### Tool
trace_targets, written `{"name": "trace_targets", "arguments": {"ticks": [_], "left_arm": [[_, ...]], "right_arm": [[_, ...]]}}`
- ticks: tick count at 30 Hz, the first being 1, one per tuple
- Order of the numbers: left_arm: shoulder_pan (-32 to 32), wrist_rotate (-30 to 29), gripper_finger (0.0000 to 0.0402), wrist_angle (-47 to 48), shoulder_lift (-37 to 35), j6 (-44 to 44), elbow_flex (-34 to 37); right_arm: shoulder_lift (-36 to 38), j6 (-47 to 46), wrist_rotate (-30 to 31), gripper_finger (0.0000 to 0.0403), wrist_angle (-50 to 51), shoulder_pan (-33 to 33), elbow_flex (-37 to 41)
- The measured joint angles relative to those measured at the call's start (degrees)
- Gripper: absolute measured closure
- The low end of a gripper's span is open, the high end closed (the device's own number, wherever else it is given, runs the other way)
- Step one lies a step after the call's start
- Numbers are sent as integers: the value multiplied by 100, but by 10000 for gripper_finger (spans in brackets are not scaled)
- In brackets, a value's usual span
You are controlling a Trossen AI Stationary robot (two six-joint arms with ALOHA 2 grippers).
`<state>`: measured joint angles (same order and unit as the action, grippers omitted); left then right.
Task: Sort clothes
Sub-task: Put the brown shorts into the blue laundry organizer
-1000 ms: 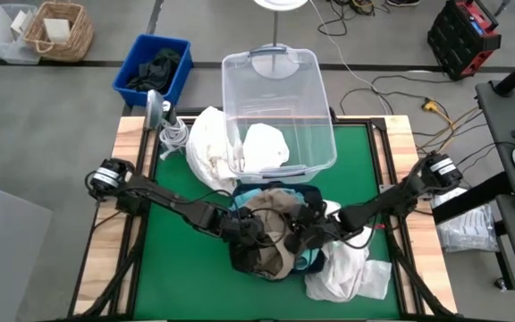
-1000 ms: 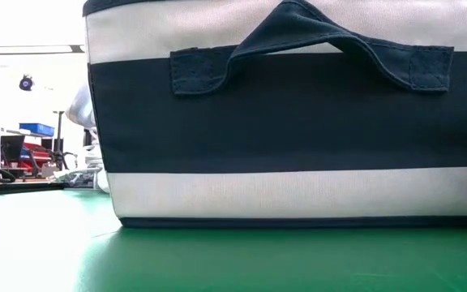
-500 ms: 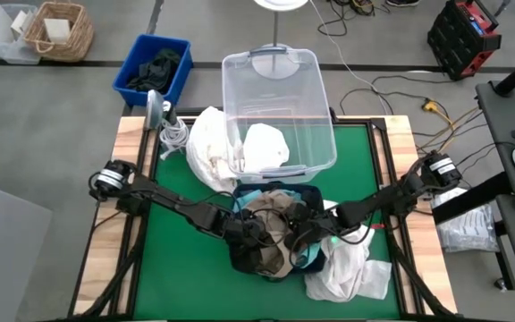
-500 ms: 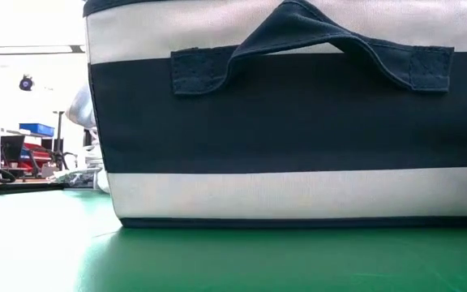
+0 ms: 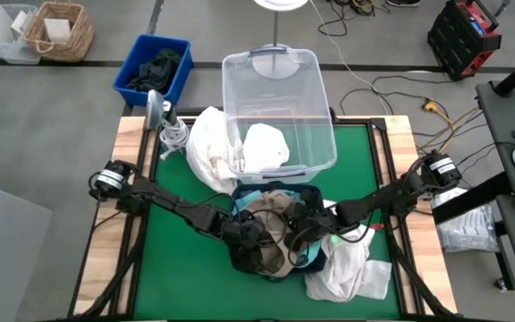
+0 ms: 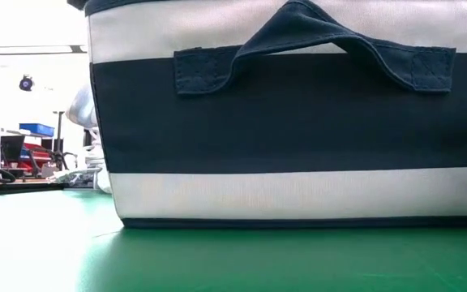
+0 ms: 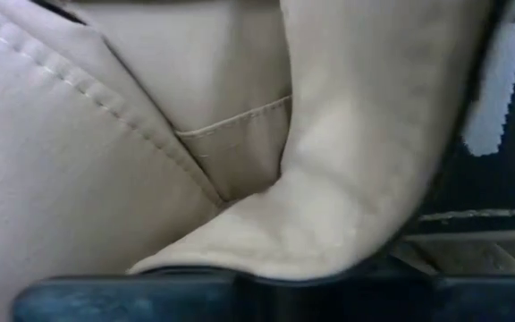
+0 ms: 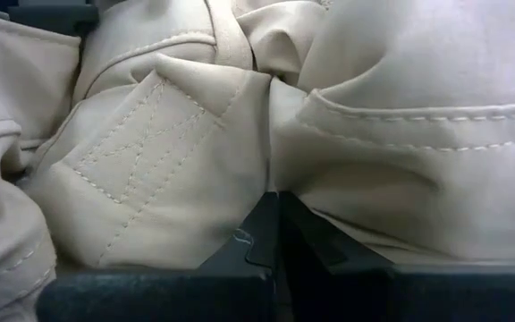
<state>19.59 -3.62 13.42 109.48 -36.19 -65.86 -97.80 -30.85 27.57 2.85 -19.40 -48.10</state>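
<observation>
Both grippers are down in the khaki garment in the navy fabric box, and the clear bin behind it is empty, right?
Not quite. The clear bin isn't empty: the high view shows a white garment inside it. The rest holds: the left gripper and right gripper are both down in the khaki garment in the navy fabric box.

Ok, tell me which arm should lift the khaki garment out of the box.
Either; neither is clearly better. Both the left gripper and right gripper are buried in the khaki garment, whose fabric fills both wrist views.
</observation>
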Motion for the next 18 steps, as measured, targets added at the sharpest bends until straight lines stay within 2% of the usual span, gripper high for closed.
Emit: {"name": "trace_targets", "arguments": {"ticks": [4,14,18], "left_arm": [[0,-46,396,-100,-1,-16,32],[12,-132,390,154,-40,34,-263],[31,-131,392,512,-114,85,-528]], "right_arm": [[20,-89,9,394,-13,0,0],[894,19,-34,394,340,-4,-103],[1288,136,-302,391,685,2,-260]]}}
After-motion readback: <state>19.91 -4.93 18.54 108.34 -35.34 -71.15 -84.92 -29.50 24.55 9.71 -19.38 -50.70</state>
